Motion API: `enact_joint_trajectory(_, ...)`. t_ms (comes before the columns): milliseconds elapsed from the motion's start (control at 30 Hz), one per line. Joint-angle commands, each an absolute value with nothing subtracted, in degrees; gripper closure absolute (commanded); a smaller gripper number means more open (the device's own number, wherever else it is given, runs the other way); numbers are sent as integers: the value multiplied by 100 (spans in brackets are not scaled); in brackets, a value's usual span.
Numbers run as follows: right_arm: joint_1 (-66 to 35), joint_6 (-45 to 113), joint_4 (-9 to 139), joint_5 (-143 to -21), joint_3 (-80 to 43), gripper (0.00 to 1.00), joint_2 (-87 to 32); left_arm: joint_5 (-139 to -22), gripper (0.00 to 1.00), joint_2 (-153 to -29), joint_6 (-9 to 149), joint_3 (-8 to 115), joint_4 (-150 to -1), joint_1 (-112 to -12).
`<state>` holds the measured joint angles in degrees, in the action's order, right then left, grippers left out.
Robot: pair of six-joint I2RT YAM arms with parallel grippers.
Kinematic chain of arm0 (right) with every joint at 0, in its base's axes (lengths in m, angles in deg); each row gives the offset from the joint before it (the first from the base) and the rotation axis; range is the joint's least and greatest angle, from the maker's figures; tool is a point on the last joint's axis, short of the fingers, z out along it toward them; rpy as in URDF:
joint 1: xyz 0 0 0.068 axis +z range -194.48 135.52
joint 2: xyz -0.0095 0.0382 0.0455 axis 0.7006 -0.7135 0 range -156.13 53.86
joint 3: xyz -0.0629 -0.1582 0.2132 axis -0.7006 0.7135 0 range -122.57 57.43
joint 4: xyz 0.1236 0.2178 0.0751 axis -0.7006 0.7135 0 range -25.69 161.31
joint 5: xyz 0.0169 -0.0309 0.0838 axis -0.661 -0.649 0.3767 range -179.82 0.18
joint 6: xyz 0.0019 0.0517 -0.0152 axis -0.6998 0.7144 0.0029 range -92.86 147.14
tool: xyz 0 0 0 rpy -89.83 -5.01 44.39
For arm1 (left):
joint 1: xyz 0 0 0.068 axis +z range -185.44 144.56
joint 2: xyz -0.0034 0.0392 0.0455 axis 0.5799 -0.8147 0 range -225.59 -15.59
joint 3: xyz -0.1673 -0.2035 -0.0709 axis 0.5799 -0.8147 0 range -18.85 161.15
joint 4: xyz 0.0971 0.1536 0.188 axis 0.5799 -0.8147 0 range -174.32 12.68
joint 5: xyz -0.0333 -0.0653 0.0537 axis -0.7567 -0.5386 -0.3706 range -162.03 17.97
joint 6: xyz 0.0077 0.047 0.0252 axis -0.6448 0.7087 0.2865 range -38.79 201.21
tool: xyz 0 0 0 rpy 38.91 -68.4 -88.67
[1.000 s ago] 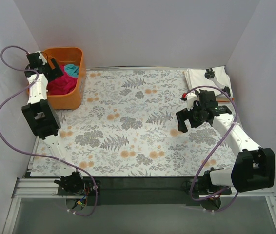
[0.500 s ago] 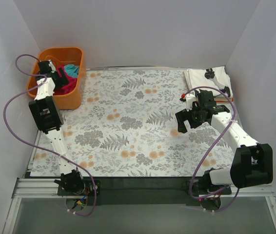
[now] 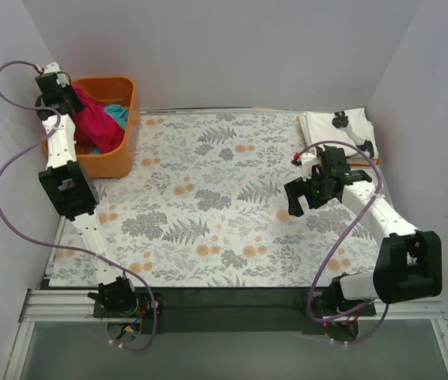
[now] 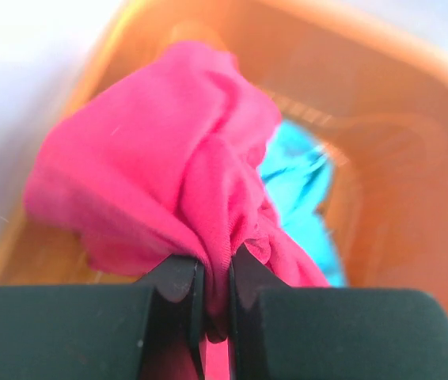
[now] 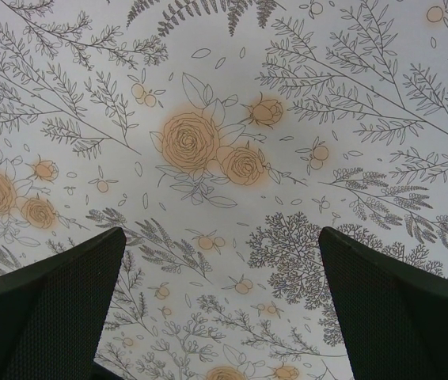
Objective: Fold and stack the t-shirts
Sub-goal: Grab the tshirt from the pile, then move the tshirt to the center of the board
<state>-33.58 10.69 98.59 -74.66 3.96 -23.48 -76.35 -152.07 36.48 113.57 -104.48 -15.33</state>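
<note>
A magenta-red t-shirt hangs bunched from my left gripper, whose fingers are shut on a fold of it above the orange basket. From above, the magenta-red t-shirt trails from the gripper down into the basket. A teal t-shirt lies beneath it in the basket. A white t-shirt with black marks lies folded at the table's far right corner. My right gripper stands open over the bare floral cloth, holding nothing; from above that right gripper sits right of centre.
The floral tablecloth covers the table between the arms. The basket stands at the far left corner against the white wall. Purple cables loop beside the left arm.
My left gripper dipped into the basket, shut on the magenta-red t-shirt and rose toward the far left, pulling the shirt up. The right arm has barely moved.
</note>
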Motion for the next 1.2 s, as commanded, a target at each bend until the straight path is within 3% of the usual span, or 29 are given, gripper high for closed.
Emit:
enact_joint_trajectory(0, -3358, 1088, 9876, -7408, 128, 2, -2286, -8455, 100, -13858, 3718, 11842, -9833, -1593)
enact_joint_trajectory(233, -3375, 1070, 9885, -7435, -84, 2, -2286, -9654, 100, -12573, 3516, 11660, -9683, -2102)
enact_joint_trajectory(500, -3410, 1044, 9902, -7444, -470, 1, -2207, -9734, 100, -11026, 3832, 10895, -8831, -3991)
enact_joint_trajectory(733, -3604, 1044, 9911, -7435, -629, 2, -2005, -10296, 100, -10691, 3446, 10448, -8672, -4555)
enact_joint_trajectory(833, -3700, 1026, 9902, -7453, -655, 2, -1953, -10297, 100, -10270, 3200, 9334, -8576, -4617)
enact_joint_trajectory(1100, -3824, 790, 10007, -7549, -533, 2, -1873, -10255, 100, -8479, 3251, 4039, -8523, -4713)
enact_joint_trajectory(1133, -3824, 745, 10043, -7541, -523, 2, -1891, -10297, 94, -8380, 3365, 3726, -8671, -4713)
enact_joint_trajectory(1167, -3832, 684, 10130, -7506, -523, 2, -1917, -10401, 79, -8292, 3584, 3462, -8890, -4713)
